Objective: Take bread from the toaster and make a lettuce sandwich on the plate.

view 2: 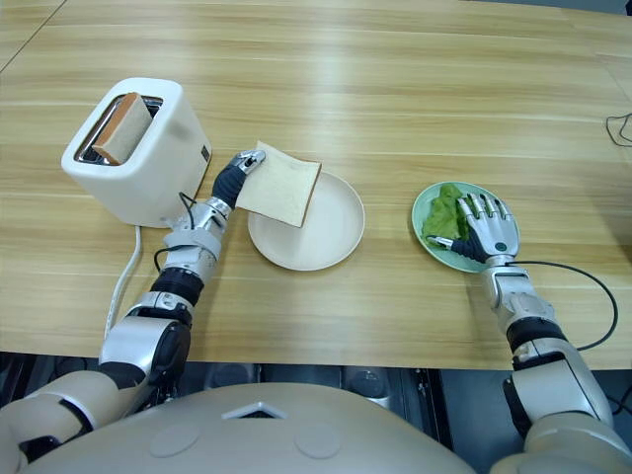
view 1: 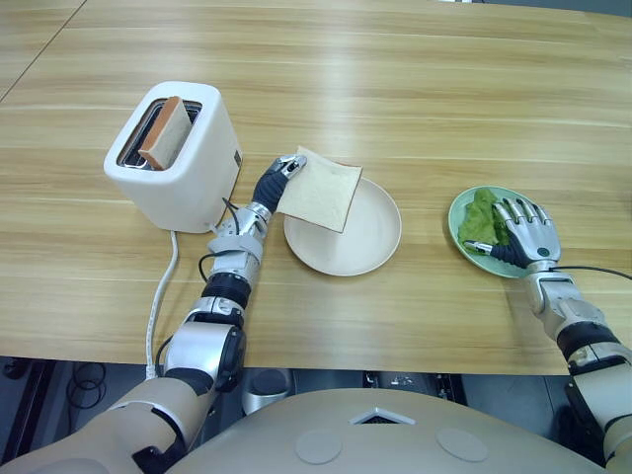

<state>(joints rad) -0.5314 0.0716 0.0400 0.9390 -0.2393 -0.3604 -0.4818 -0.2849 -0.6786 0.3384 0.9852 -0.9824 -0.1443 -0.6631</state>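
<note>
My left hand (view 1: 276, 181) is shut on the far-left corner of a slice of bread (view 1: 323, 189), held tilted over the left part of the beige plate (view 1: 367, 249). The white toaster (view 1: 178, 158) stands to the left with a second slice (view 1: 165, 133) sticking up from one slot. At the right, green lettuce (view 1: 481, 217) lies on a small green plate (view 1: 456, 219). My right hand (view 1: 523, 235) rests over the right side of that plate with fingers spread on the lettuce, not closed around it.
The toaster's white cord (view 1: 158, 306) runs down to the table's front edge. A black cable (view 2: 592, 286) loops on the table by my right forearm. The wooden table (view 1: 395, 89) stretches wide behind the plates.
</note>
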